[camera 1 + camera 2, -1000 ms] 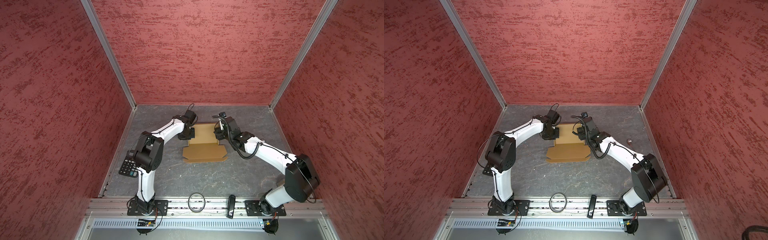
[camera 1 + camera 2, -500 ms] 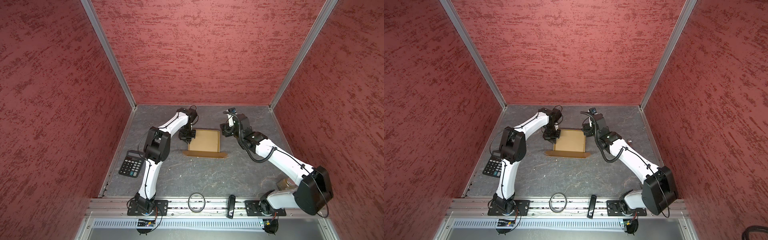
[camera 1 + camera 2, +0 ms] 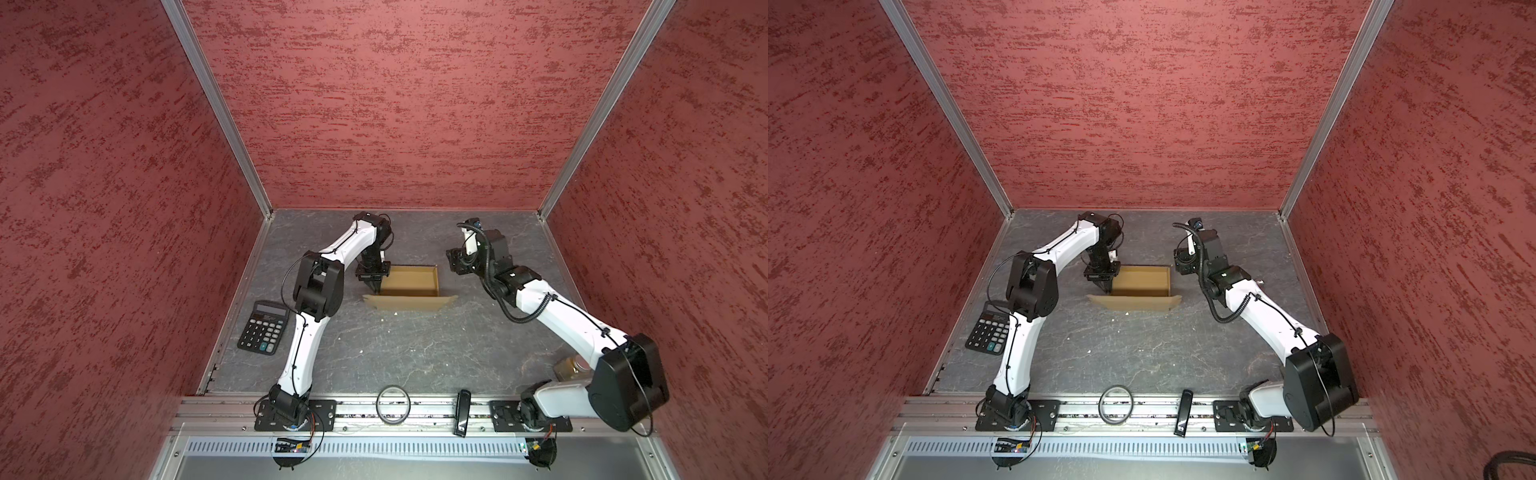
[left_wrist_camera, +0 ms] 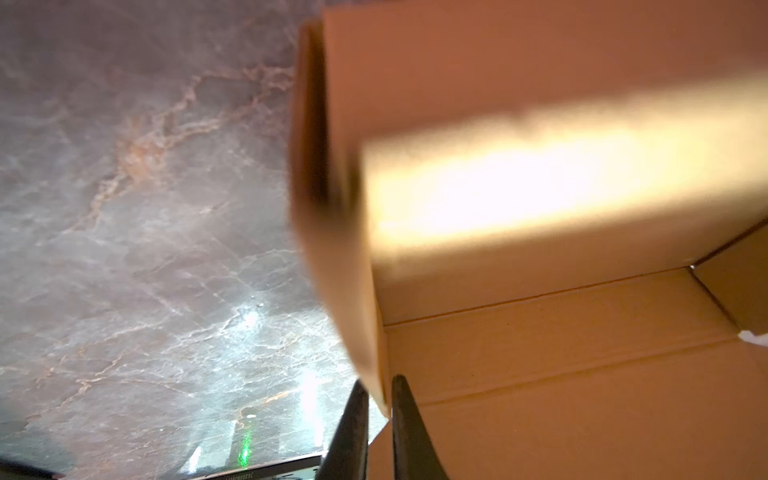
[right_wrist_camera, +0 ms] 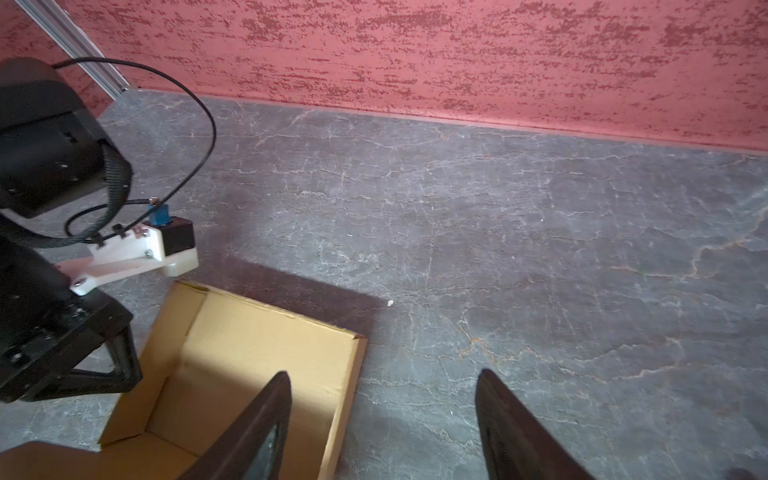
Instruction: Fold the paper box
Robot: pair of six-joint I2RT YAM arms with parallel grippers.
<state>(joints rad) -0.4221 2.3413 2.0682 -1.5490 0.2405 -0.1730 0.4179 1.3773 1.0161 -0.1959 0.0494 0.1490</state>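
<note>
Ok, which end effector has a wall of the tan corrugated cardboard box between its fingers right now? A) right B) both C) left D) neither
C: the left end effector straddles a wall edge of the tan corrugated cardboard box; the right end effector hangs open, apart from it.

The 2 arms [image 3: 304,345] have white links, black joints, looping black cables [image 3: 516,319] and dark tapered claw fingers [image 5: 511,424].

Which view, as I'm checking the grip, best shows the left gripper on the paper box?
Left wrist: close up, the left gripper straddles the paper box wall. Both top views show it small, at the box's corner; right wrist shows its body beside the box.
</note>
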